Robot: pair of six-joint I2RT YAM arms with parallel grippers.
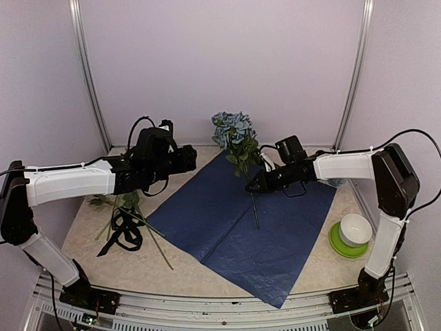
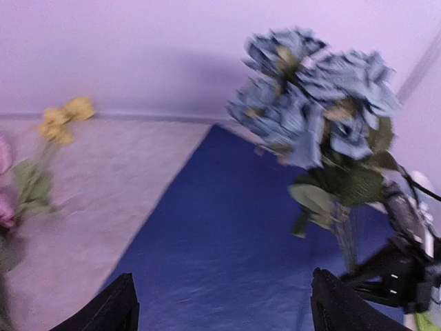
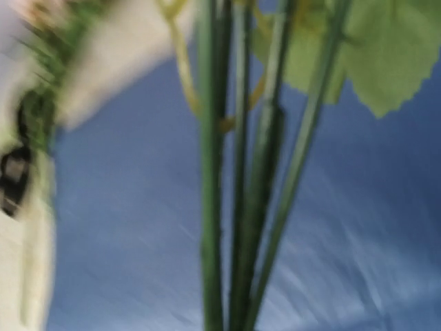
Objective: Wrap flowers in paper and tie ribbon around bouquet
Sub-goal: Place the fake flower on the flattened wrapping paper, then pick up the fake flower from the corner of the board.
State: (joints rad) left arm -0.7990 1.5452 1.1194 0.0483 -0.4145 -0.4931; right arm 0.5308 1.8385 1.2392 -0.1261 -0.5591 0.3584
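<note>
Now right claw [image 1: 252,186] clenches the flowers [image 1: 234,134] by their stems over the paper [image 1: 207,214]; left claw [image 2: 220,301] hangs released.

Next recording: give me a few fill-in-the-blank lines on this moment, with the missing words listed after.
The flowers whose stems the right hand grips have ___ blooms.
The left hand is ___ and holds nothing.
The ribbon lies on the table, to the ___ of the paper.
The white bowl sits on a ___ plate.
Missing words: blue; open; left; green.
</note>
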